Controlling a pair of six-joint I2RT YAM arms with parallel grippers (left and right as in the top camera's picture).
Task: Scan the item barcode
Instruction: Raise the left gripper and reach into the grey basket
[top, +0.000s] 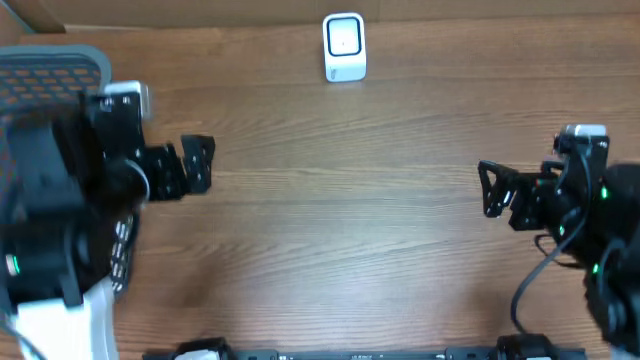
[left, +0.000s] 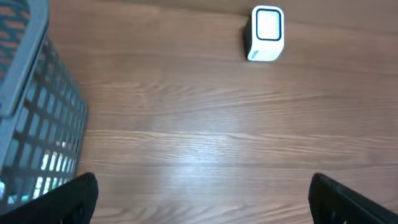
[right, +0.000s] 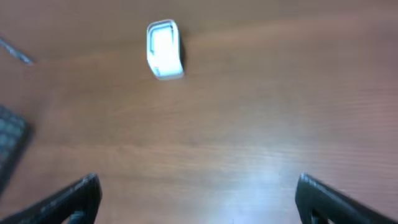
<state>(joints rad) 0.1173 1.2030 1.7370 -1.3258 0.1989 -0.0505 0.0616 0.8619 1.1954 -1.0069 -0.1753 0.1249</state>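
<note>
I see my left gripper and right gripper both spread wide and empty over the wood-grain table. The boxy white barcode scanner stands mid far edge, and a grey lattice basket sits far left.

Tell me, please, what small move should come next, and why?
Probably swing the left hand toward the basket beside it to fetch an item: it and the right hand are open and empty, and no item sits by the scanner.
</note>
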